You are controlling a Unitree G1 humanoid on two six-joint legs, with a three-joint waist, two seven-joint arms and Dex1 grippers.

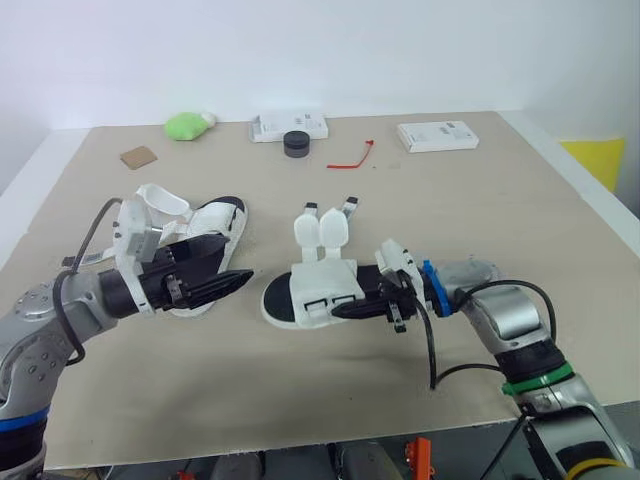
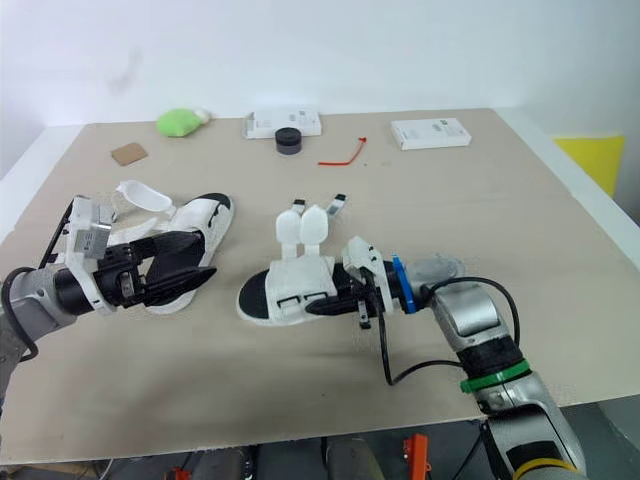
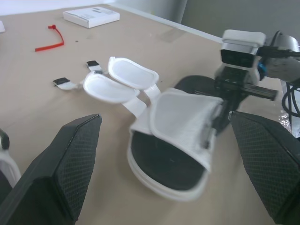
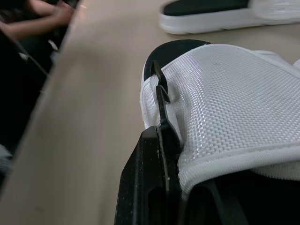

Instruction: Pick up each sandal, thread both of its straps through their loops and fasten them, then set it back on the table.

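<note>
Two white sandals with black soles lie on the tan table [image 1: 480, 220]. The middle sandal [image 1: 312, 293] has both straps [image 1: 322, 231] unfastened, flipped away from it and lying flat. My right gripper [image 1: 347, 308] is shut on the edge of this sandal's white mesh upper [image 4: 225, 93] at its right side. The left sandal [image 1: 212, 228] lies beside my left gripper [image 1: 226, 270], which hovers open just over its near side with nothing between the fingers. In the left wrist view the middle sandal [image 3: 173, 140] shows between the spread fingers.
Along the table's back are a green object [image 1: 188, 125], a white box [image 1: 290, 126], a black round piece [image 1: 297, 143], a red tie [image 1: 352, 157], another white box [image 1: 437, 135] and a cardboard scrap [image 1: 139, 157]. A person's hand [image 4: 61, 14] shows beyond the table edge.
</note>
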